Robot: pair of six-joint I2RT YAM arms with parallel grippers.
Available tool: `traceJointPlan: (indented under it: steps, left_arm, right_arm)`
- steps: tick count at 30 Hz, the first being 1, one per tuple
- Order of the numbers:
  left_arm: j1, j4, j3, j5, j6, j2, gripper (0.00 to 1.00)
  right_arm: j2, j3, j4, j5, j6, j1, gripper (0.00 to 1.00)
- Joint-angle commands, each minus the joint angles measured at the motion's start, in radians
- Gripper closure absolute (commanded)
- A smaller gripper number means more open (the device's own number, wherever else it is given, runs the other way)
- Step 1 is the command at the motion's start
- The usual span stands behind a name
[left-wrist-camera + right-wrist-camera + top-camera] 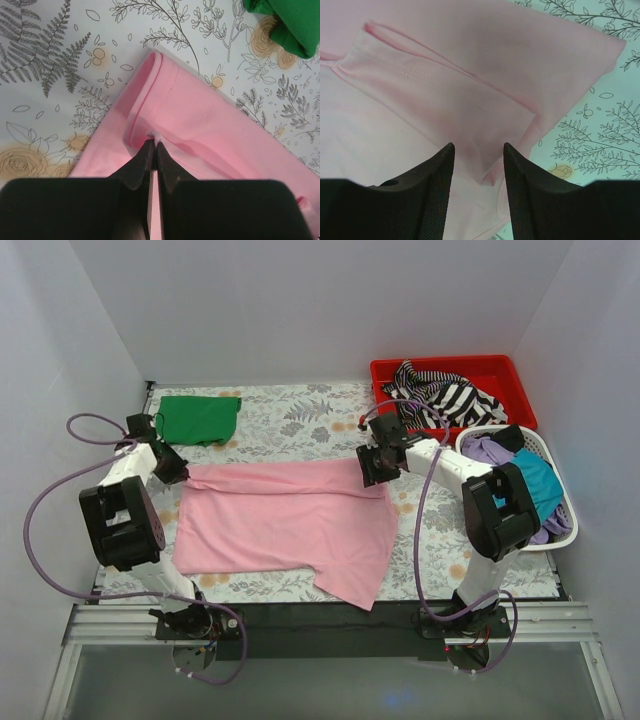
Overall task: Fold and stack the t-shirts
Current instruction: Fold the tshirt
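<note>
The large light pink t-shirt (285, 520) lies spread across the middle of the table, its far part folded over. My left gripper (172, 468) is at its far left corner, shut on a pinch of the pink cloth (190, 125). My right gripper (376, 468) is at its far right corner, open, its fingers (440, 165) astride the folded pink sleeve (445, 90) without gripping it. A folded dark green t-shirt (200, 418) lies at the far left and shows in the left wrist view (287, 22).
A red bin (510, 375) at the far right holds a black-and-white striped shirt (445, 392). A white basket (560, 515) at the right holds purple (490, 450) and teal (540, 485) shirts. The table has a floral cover (300, 415).
</note>
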Motion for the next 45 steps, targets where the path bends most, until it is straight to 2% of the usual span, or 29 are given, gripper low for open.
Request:
traceJointPlan:
  steps: [1, 11, 20, 22, 25, 32, 35, 45]
  left_arm:
    - [0.006, -0.029, -0.034, -0.039, 0.011, -0.124, 1.0]
    - [0.006, -0.071, -0.152, 0.008, 0.005, -0.187, 1.0]
    - [0.006, -0.109, -0.17, -0.103, -0.025, -0.236, 1.0]
    - [0.008, -0.1, -0.151, -0.169, -0.032, -0.246, 1.0]
    - [0.008, -0.121, -0.08, -0.205, -0.046, -0.211, 0.99]
    - [0.008, -0.089, -0.045, -0.261, -0.061, -0.127, 0.99]
    - [0.009, -0.104, -0.022, -0.231, -0.046, -0.069, 0.99]
    - [0.008, -0.078, -0.081, -0.258, -0.024, -0.07, 0.99]
  right_arm:
    - [-0.063, -0.022, 0.016, -0.042, 0.005, 0.001, 0.5]
    - [-0.112, -0.079, 0.013, -0.05, 0.004, 0.011, 0.51]
    - [-0.175, -0.082, -0.005, -0.021, -0.001, 0.014, 0.51]
    - [-0.179, -0.082, -0.008, -0.014, -0.004, 0.014, 0.51]
    - [-0.186, -0.096, -0.008, -0.011, -0.001, 0.014, 0.51]
    - [-0.17, -0.111, -0.013, 0.021, 0.001, 0.014, 0.51]
    - [-0.152, -0.103, -0.016, 0.021, -0.001, 0.014, 0.5]
    - [-0.023, 0.039, 0.001, 0.007, -0.062, 0.01, 0.46]
